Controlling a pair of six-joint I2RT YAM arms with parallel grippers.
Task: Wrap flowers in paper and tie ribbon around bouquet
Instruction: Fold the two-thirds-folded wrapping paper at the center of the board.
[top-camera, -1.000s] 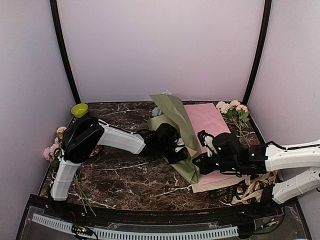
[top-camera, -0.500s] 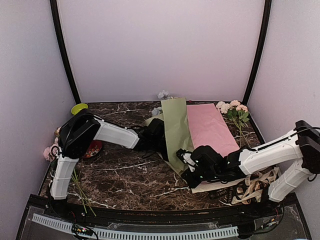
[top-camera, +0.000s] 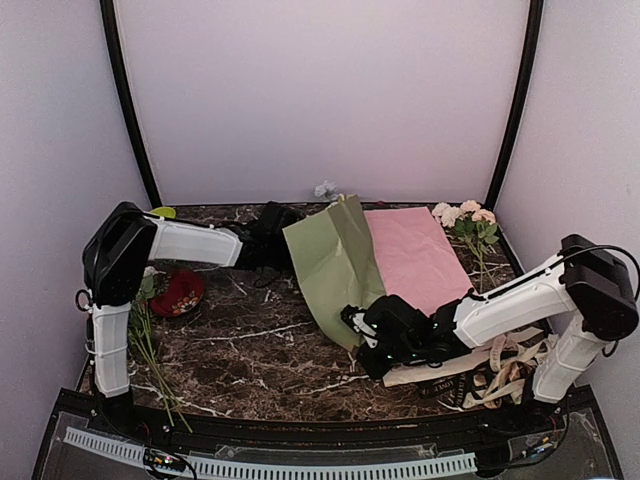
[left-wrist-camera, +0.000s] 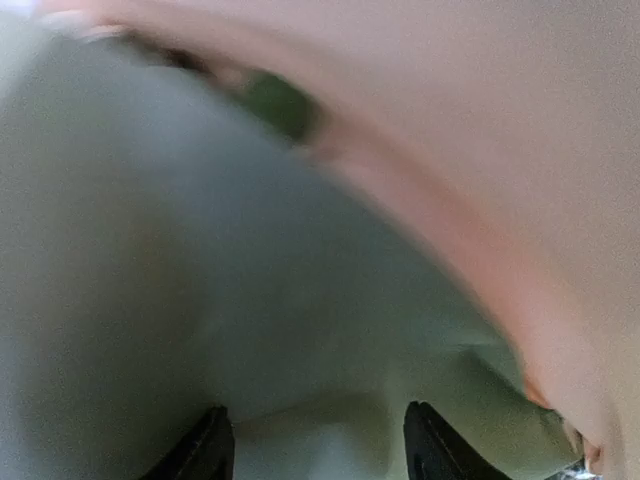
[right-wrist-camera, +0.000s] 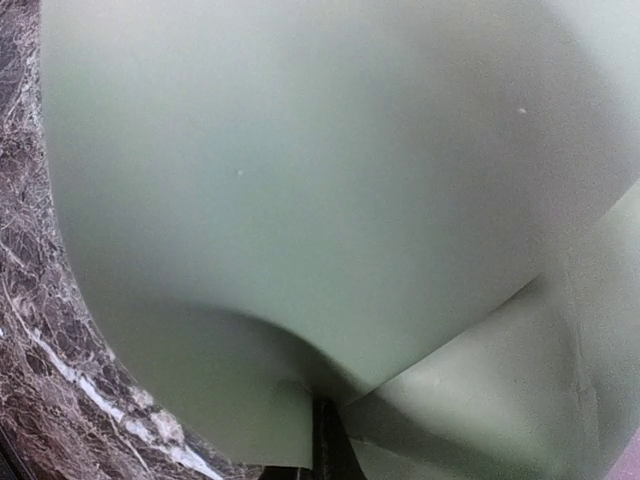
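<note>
Dark marble table (top-camera: 250, 350). The paper (top-camera: 335, 265) sits at table centre, running 12 to 6 and partly lifted and curled, not flat. Pink sheet (top-camera: 420, 250) is just beside it on the 3 o'clock side, and the paper's edge overlaps it.

Left gripper (left-wrist-camera: 318, 450) is at the paper's 9 o'clock edge. Its fingers are apart and nothing is clamped; the wrist view shows green and pink sheet ahead.

Right gripper (right-wrist-camera: 325, 440) is at the paper's 6 o'clock corner. It is closed tight on the paper, which folds up from the tips.

Pink-and-white blossoms (top-camera: 465, 218) lie at 2 o'clock. The ribbon (top-camera: 448, 386) is at 5 o'clock beside a cream ribbon (top-camera: 505, 375).

Of the flowers (top-camera: 325, 188), one pale blossom shows at 12, behind the paper's far edge. The rest is hidden.
</note>
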